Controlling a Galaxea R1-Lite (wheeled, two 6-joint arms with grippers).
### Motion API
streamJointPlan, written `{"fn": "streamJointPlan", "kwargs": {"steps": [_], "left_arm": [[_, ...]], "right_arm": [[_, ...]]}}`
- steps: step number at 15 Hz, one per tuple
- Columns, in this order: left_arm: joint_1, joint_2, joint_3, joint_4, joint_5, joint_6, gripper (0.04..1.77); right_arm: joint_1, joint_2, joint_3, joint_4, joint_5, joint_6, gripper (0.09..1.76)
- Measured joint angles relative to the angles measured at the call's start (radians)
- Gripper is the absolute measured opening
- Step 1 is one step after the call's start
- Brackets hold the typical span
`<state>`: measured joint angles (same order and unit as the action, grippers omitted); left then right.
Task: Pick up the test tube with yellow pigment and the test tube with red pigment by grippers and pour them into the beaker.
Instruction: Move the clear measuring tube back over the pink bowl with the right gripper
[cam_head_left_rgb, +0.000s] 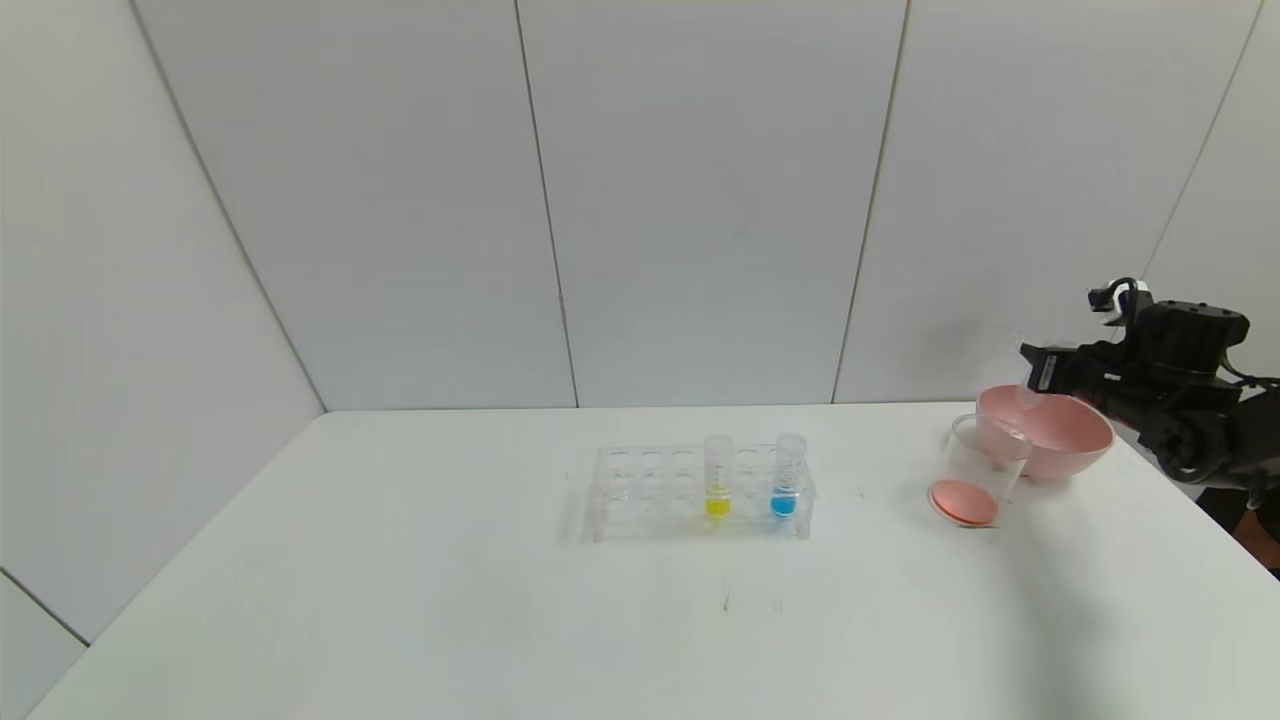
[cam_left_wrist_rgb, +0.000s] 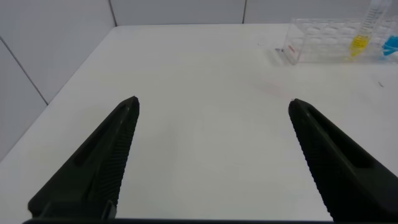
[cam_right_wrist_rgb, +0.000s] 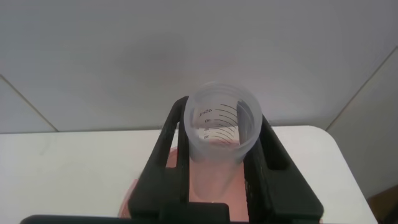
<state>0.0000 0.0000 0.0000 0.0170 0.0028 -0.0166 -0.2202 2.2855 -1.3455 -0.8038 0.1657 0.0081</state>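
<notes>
The test tube with yellow pigment (cam_head_left_rgb: 718, 478) stands upright in a clear rack (cam_head_left_rgb: 640, 490) at mid-table; it also shows in the left wrist view (cam_left_wrist_rgb: 360, 38). The beaker (cam_head_left_rgb: 985, 465) sits right of the rack with red-orange liquid in its bottom. My right gripper (cam_head_left_rgb: 1032, 385) hovers over the pink bowl's far rim, just behind the beaker. It is shut on a clear graduated test tube (cam_right_wrist_rgb: 221, 134), and no pigment shows inside that tube. My left gripper (cam_left_wrist_rgb: 214, 104) stands open over bare table, left of the rack, holding nothing.
A pink bowl (cam_head_left_rgb: 1075, 445) stands directly behind the beaker near the table's right edge. A tube with blue liquid (cam_head_left_rgb: 787, 480) stands in the rack right of the yellow one. White wall panels rise behind the table.
</notes>
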Motion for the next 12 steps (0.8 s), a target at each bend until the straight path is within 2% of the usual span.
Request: {"fn": "streamJointPlan", "kwargs": {"steps": [12], "left_arm": [[0.000, 0.000, 0.000, 0.000, 0.000, 0.000, 1.72]], "right_arm": [[0.000, -0.007, 0.033, 0.000, 0.001, -0.006, 0.56]]}}
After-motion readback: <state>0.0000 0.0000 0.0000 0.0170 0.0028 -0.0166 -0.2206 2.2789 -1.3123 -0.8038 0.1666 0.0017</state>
